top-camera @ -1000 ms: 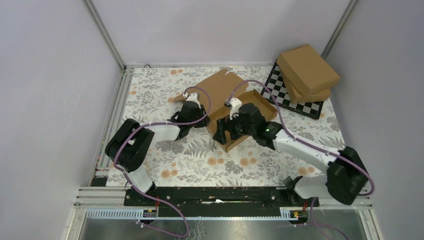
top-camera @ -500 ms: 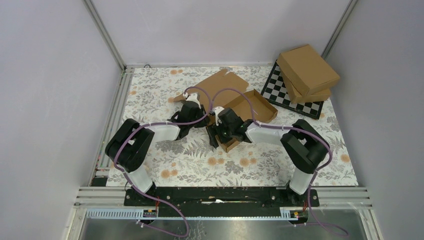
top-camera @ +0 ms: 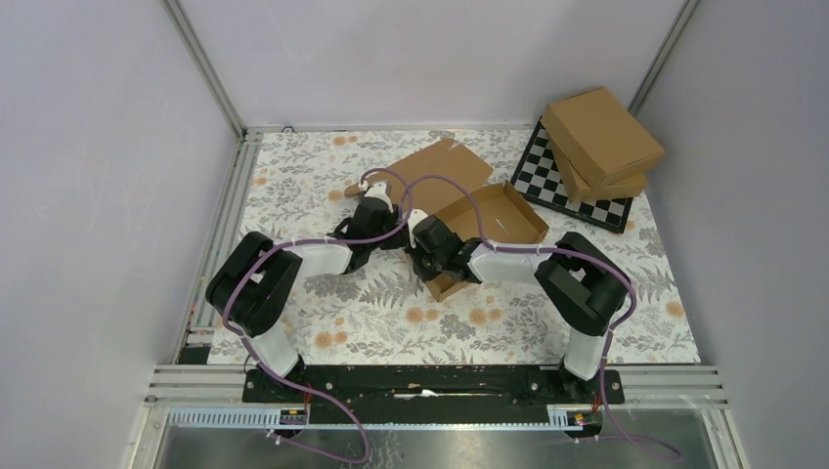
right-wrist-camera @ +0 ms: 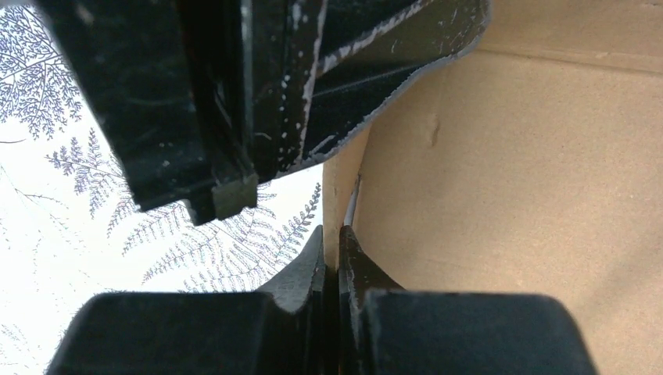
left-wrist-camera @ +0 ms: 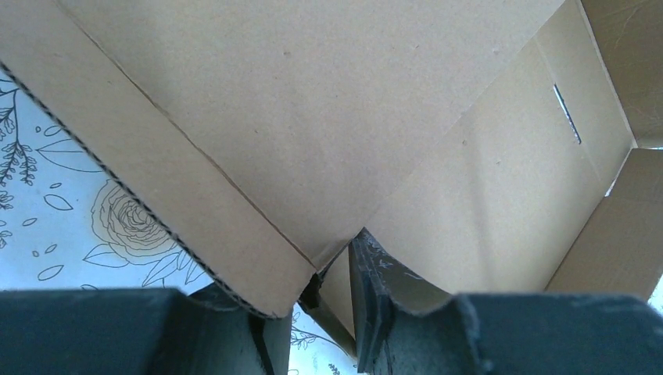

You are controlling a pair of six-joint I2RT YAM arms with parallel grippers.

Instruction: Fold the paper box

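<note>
Box (top-camera: 494, 210): mid-table (top-camera: 362, 313), tray half-formed, lid flap spread behind it.
Left pincer (left-wrist-camera: 324, 281): part closed, gripping the box's left corner fold.
Right pincer (right-wrist-camera: 331, 258): pinched tight on a thin wall edge of the box.
Crowding: left pincer just beside the right, at the same corner.
Far right: stack (top-camera: 601, 137) of two made-up cartons on a chequerboard (top-camera: 587, 207).

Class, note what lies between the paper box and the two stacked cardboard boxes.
A checkered board, partly under the stacked boxes, just beyond the paper box; top view.
</note>
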